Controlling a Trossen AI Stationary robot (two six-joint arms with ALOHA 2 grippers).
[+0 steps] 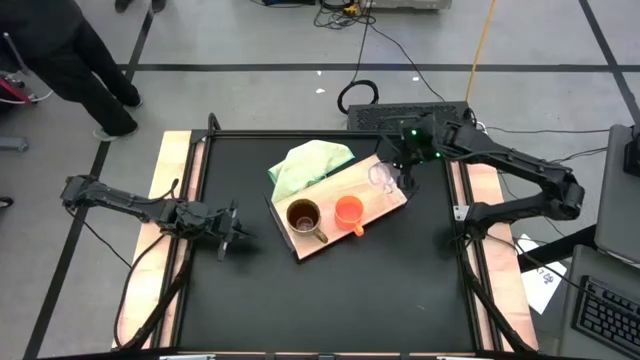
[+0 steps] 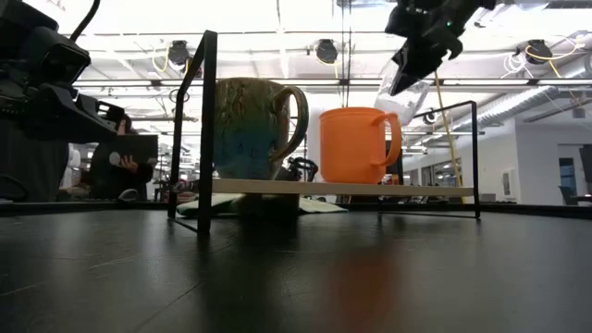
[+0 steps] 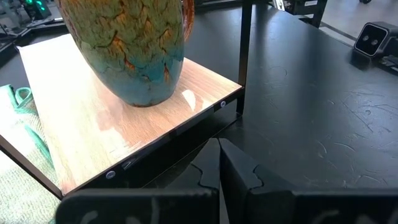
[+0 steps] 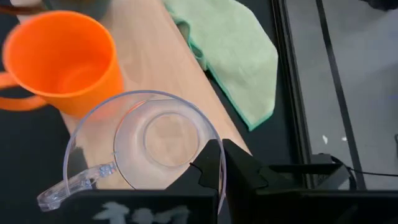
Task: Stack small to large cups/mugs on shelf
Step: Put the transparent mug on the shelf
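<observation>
The wooden shelf (image 1: 385, 200) stands in the table's middle on a dark wire frame. On it stand the brown mug (image 1: 303, 216) at its near left end and the orange cup (image 1: 348, 212) beside it. My right gripper (image 1: 404, 176) is shut on the clear glass cup (image 1: 382, 177) above the shelf's far right end. In the low view the clear cup (image 2: 405, 100) hangs tilted, high above the board. My left gripper (image 1: 236, 233) is shut and empty, low over the table to the left of the shelf, pointing at the brown mug (image 3: 134, 50). My right gripper pinches the clear cup's rim (image 4: 219, 155), on the side away from its handle (image 4: 68, 186). One finger is inside the wall and one outside. The fingers come from above, slanting from the table's far right. The cup hangs tilted, clear of the shelf.
A light green cloth (image 1: 312, 162) lies under and beyond the shelf's far left end. The frame's black uprights (image 2: 205, 129) stand at the shelf's corners. A person (image 1: 70, 60) stands beyond the table's far left corner. Bare black table lies toward the near edge.
</observation>
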